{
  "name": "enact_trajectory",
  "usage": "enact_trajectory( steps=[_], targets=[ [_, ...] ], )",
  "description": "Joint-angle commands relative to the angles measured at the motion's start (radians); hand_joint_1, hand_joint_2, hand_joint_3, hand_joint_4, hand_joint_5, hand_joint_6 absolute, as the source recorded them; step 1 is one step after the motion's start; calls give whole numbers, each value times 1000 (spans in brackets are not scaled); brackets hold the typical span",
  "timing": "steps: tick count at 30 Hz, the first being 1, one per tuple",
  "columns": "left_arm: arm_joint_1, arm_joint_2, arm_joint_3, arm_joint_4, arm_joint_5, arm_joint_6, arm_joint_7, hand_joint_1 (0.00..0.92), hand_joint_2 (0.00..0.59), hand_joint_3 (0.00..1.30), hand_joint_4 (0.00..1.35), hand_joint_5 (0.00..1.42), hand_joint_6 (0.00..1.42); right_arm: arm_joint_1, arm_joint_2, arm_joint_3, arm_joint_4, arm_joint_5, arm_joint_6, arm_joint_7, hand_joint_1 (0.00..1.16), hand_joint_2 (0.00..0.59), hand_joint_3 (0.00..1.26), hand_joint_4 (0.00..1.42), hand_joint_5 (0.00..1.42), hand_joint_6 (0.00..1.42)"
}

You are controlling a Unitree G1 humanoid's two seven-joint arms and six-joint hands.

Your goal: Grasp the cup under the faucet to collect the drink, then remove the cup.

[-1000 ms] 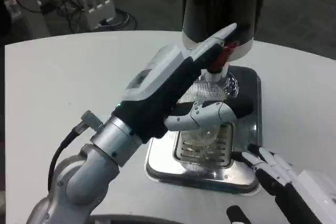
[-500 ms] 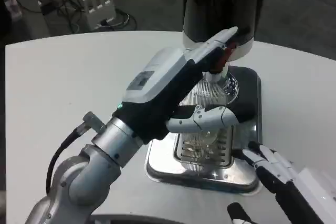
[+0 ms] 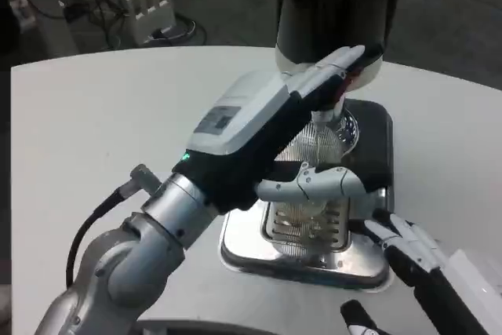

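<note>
Slowly, across the last second, the left hand (image 3: pixel 302 143) had crept farther toward the dark dispenser (image 3: pixel 337 5), its upper fingers now reaching the faucet (image 3: pixel 325 111) and its thumb lower across the front. It stayed open above the clear ribbed cup (image 3: pixel 314 147), which stood under the faucet over the steel drip tray (image 3: pixel 369 260). By my reading, filling was under way. Near right, the right hand (image 3: pixel 408 249) had barely moved, fingers spread, holding nothing.

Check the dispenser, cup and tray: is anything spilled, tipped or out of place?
Nothing stands out. The clear cup stands upright on the tray under the faucet, the left hand above it. No spill shows on the tray or table.
</note>
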State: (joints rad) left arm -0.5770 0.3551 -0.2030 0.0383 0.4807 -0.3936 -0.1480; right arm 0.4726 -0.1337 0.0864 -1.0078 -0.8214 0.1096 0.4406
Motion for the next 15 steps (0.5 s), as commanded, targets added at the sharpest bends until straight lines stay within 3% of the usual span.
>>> enact_trajectory(
  steps=[1, 4, 6, 9, 12, 15],
  targets=[
    [15, 11, -26, -4, 30, 9, -17, 0, 92, 97, 69, 161, 105, 10, 0, -2, 4, 9, -3, -16, 509, 485, 133, 11, 0, 0],
    [22, 9, -19, -3, 12, 16, -17, 0, 93, 101, 73, 162, 105, 5, 7, 0, 26, 21, -6, -35, 513, 485, 133, 14, 0, 0],
    [26, 9, -15, -3, 1, 19, -18, 0, 93, 103, 74, 162, 105, 0, 31, -7, 85, 60, -32, -115, 560, 462, 133, 20, 0, 0],
    [30, 10, -10, -2, -12, 21, -20, 0, 95, 104, 76, 165, 105, -21, 72, -21, 197, 128, -78, -252, 650, 363, 125, 61, 0, 0],
    [32, 12, -11, -3, -15, 22, -20, 0, 97, 105, 77, 169, 105, -43, 105, -22, 287, 170, -134, -387, 729, 308, 124, 89, 31, 52],
    [30, 12, -10, -9, -18, 26, -21, 0, 98, 105, 77, 171, 105, -79, 139, -26, 396, 249, -169, -475, 784, 271, 117, 106, 55, 116]
  ],
)
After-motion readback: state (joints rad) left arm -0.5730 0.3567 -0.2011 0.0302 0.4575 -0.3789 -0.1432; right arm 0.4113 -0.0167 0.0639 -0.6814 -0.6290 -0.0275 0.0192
